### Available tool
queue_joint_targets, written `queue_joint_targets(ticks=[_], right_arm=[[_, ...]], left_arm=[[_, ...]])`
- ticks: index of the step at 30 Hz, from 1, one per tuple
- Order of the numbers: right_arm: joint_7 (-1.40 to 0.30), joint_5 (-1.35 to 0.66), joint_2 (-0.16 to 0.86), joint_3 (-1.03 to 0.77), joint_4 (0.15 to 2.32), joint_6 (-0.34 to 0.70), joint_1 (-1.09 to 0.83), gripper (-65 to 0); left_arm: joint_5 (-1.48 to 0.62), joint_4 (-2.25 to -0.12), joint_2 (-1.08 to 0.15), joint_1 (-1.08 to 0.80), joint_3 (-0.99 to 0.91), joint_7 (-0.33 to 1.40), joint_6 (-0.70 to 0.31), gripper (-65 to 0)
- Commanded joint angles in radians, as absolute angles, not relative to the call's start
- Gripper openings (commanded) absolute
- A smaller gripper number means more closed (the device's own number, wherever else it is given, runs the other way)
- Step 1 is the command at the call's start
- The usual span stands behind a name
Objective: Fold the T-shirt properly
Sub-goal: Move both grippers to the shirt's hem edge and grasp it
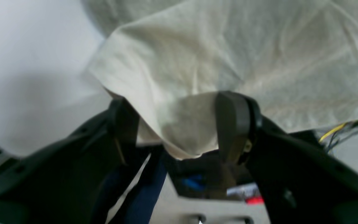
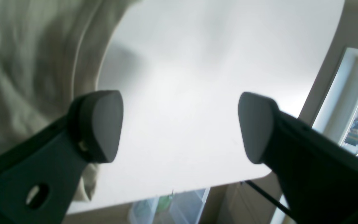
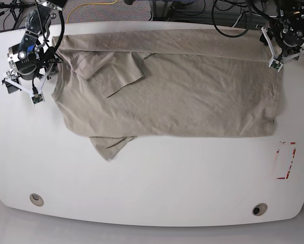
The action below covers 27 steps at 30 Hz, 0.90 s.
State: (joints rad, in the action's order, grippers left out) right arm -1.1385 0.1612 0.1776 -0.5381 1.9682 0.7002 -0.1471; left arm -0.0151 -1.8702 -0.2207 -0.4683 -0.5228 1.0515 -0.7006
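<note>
Fabric of the T-shirt (image 1: pixel 179 124) sits between left end effector (image 1: pixel 179 127) jaws.

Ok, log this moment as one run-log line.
beige wrinkled cotton T-shirt: flat on white table, far edge folded | left gripper: fabric corner between jaws | right gripper: open, empty

the t-shirt (image 3: pixel 192 91) is lying spread across the far half of the white table, beige, plain and lightly wrinkled all over. it is lying sideways, its neckline facing the left edge of the base view and its hem facing the right. the far sleeve is lying folded inward over the chest, while the near sleeve is poking out past the near edge as a small pointed flap. the far long edge is running straight along the table's back.
</note>
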Motion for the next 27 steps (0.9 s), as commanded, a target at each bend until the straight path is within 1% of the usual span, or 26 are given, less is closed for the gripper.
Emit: queue_joint_targets(ticks=[1,5,12,19,27], right_arm=[[-1.133,0.157,0.162,-0.542,1.957,0.698,-0.074,-10.8],[-1.124,0.157,0.136,-0.547,1.874,0.698,0.015,-10.9],[-1.012,0.157,0.082,-0.547,1.748,0.698,0.117,-10.9],[-0.918,0.157,0.084,-0.549,1.564,0.698,0.24,-10.9],[-0.759,0.159,0.088,-0.549,1.349,0.698,0.334,-11.1]], left_arm=[[-0.01,-1.917,-0.234,-0.47,-0.573,1.041,-0.698,-30.0],[-0.01,-1.931,-0.223,-0.46,-0.599,1.041,-0.698,-30.0],[-0.008,-1.937,-0.216,-0.363,-0.621,1.061,-0.698,-30.0],[-0.01,-1.972,-0.214,-0.199,-0.65,1.158,-0.698,-30.0],[-0.002,-1.971,-0.214,0.004,-0.694,1.171,-0.698,-30.0]])
